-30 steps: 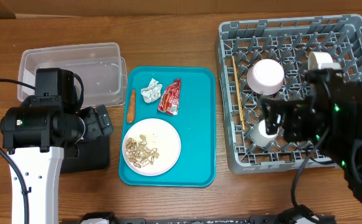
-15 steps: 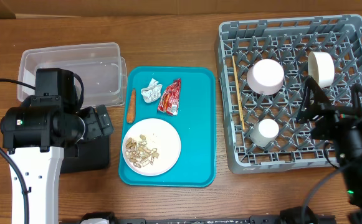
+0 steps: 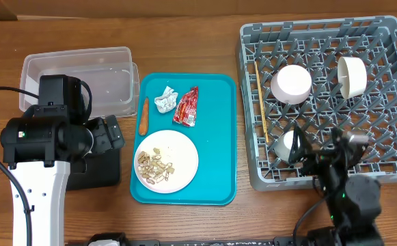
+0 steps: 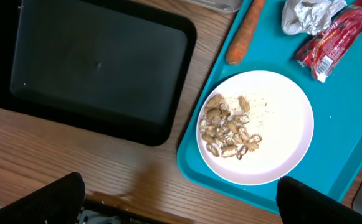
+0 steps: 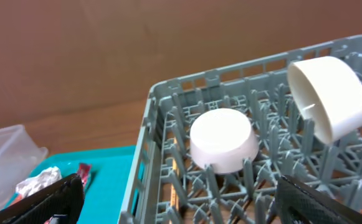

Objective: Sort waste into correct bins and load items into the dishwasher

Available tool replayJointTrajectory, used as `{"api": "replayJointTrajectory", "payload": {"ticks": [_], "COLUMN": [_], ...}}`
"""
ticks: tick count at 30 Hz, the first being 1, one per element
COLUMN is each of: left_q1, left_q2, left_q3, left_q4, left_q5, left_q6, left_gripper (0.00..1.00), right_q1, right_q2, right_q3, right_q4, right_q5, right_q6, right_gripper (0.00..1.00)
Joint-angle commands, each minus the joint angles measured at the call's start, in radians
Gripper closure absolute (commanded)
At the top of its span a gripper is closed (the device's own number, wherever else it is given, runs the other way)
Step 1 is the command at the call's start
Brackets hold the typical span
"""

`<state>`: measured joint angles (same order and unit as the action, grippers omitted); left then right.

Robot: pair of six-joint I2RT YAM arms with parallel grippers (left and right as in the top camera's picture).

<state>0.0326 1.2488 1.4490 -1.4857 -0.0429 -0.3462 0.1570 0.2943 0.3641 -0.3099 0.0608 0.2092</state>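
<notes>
The crumpled paper ball (image 3: 165,100), red wrapper (image 3: 186,106) and orange stick (image 3: 143,116) lie on the teal tray. The white plate (image 3: 178,147) there holds beige scraps (image 3: 154,166). The grey rack (image 3: 321,41) holds an upturned bowl (image 3: 292,83), a bowl on its side (image 3: 352,74), the cup (image 3: 282,143) and chopsticks (image 3: 262,102). My right gripper (image 3: 319,147) is open and empty over the rack's front edge, beside the cup. My left gripper (image 3: 108,137) is open and empty over the black tray (image 3: 102,171). The clear tub (image 3: 75,78) stands behind it.
The teal tray (image 3: 218,137) lies between the bins and the rack. In the left wrist view the black tray (image 4: 93,68) sits left of the plate (image 4: 280,149). The right wrist view shows both bowls (image 5: 223,140) among the rack's pegs.
My right arm has pulled back from over the rack to its front edge, leaving the cup standing in the rack. The left arm has not moved.
</notes>
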Motion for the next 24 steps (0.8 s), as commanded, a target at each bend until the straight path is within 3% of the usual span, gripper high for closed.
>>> {"api": "replayJointTrajectory", "payload": {"ticks": [1, 7, 14, 24], "left_q1": [-0.007, -0.007, -0.007, -0.007], "left_q2": [0.006, 0.006, 0.006, 0.006], "left_q3": [0.006, 0.006, 0.006, 0.006], "left_q4": [0.002, 0.002, 0.002, 0.002], "left_q5": [-0.017, -0.017, -0.017, -0.016], "left_q6": [-0.021, -0.021, -0.021, -0.021], "left_gripper": [0.00, 0.00, 0.00, 0.00], "right_q1": [-0.004, -0.004, -0.005, -0.005], "right_q2": [-0.114, -0.294, -0.291, -0.291], "right_q3": [-0.087, -0.215, -0.357, -0.356], "right_q4": [0.010, 0.026, 0.244, 0.231], "right_q5": [-0.030, -0.029, -0.030, -0.030], "right_q6": [0.000, 0.001, 0.000, 0.000], "right_gripper": [0.00, 0.00, 0.00, 0.00]}}
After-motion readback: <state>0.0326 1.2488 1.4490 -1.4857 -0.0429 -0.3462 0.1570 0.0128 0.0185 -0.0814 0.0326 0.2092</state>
